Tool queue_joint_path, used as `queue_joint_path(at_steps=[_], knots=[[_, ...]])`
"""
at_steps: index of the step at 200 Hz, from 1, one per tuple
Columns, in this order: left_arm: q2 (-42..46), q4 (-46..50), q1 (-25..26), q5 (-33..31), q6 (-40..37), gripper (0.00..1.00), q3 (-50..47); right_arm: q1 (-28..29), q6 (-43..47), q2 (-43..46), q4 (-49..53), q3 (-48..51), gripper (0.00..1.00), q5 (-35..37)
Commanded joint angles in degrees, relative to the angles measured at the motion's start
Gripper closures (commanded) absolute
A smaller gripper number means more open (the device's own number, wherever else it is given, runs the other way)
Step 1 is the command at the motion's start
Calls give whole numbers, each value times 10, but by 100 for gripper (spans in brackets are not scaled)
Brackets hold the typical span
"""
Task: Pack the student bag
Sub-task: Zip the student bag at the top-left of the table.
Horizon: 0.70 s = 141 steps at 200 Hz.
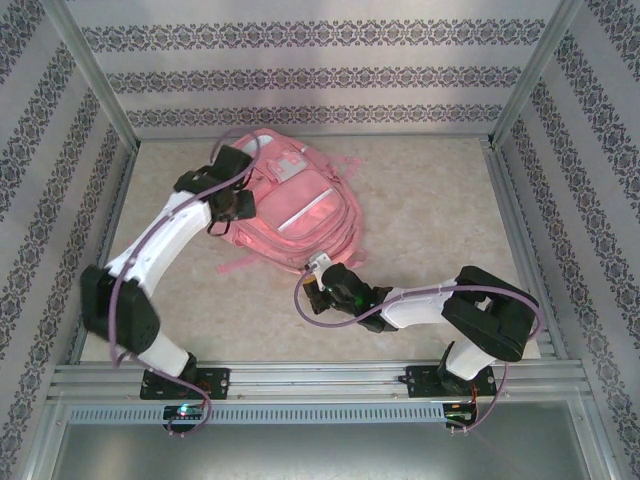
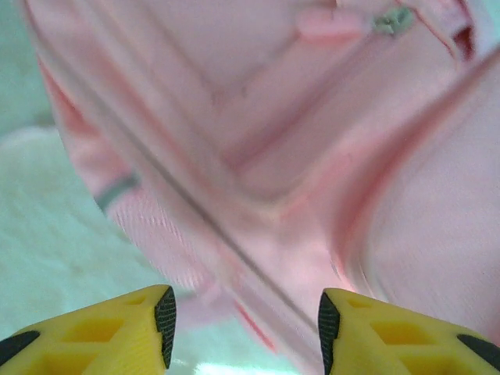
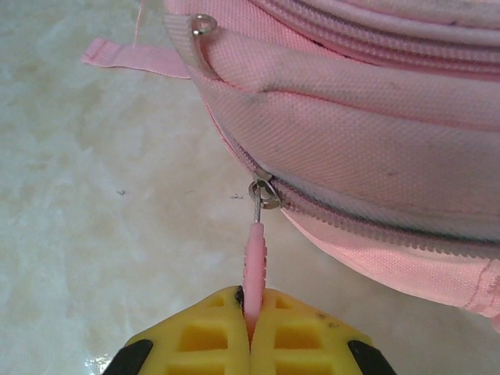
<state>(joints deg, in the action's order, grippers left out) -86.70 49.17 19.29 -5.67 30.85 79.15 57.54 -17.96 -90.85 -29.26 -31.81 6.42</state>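
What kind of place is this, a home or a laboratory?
Probably a laboratory test cell: aluminium frame posts, patterned wall panels around a pale tabletop, and the left arm and right arm bolted at its near edge.

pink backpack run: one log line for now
right gripper: shut on pink zipper pull | left gripper: open, over soft pink fabric backpack | backpack: lying on pale table

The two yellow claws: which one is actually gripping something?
The right gripper, pinched shut on the pink zipper pull of the student bag; the left gripper stands open, holding nothing.
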Motion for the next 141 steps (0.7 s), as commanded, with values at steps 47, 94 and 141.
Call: queue_joint_path(at_steps=[47, 94, 141], knots=[[168, -221, 42, 220, 329, 44, -258, 9, -39, -15, -58, 6, 100, -2], [128, -322, 70, 246, 377, 44, -297, 10, -51, -17, -72, 15, 100, 1], [110, -336, 82, 244, 385, 49, -298, 10, -58, -14, -76, 21, 100, 13]])
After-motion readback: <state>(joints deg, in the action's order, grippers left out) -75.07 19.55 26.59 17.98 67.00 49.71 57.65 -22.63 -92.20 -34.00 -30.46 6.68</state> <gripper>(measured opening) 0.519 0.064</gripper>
